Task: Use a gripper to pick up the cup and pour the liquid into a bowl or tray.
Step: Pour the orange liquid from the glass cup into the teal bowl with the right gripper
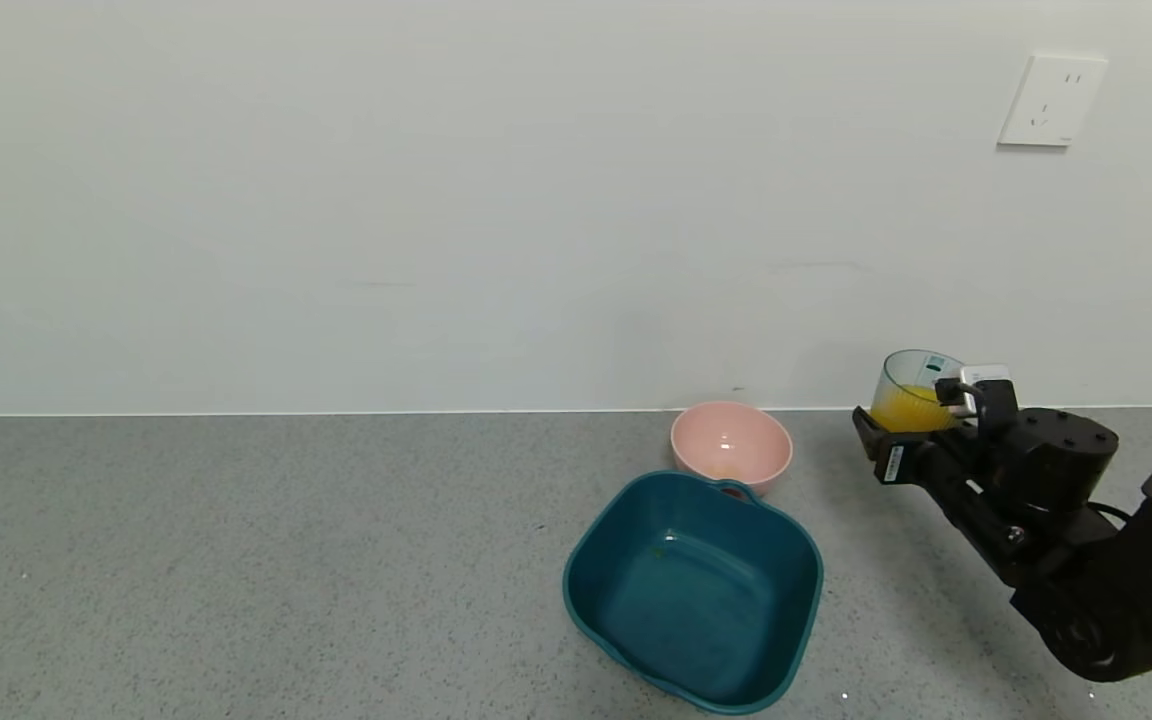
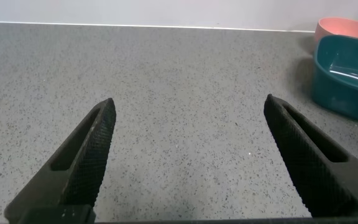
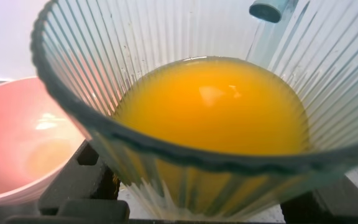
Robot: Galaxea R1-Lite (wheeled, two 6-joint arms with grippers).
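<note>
My right gripper [image 1: 904,432] is shut on the cup [image 1: 914,385], a ribbed translucent blue-grey tumbler held above the counter at the right, close to upright. Orange-yellow liquid [image 1: 906,410] fills its lower part. In the right wrist view the cup [image 3: 166,155] fills the picture, the liquid [image 3: 216,106] lies level inside it, and black fingers [image 3: 79,180] press its sides. The dark teal square tub [image 1: 596,560] stands on the counter to the left of the cup and nearer to me. My left gripper [image 2: 190,102] hangs open over bare counter, the tub [image 2: 347,93] off to one side.
A round pink bowl [image 1: 731,445] sits just behind the tub, between it and the wall; it also shows past the cup as the pink bowl [image 3: 17,149]. A white wall socket [image 1: 1051,100] is above the right arm. The grey speckled counter [image 1: 236,560] stretches bare to the left.
</note>
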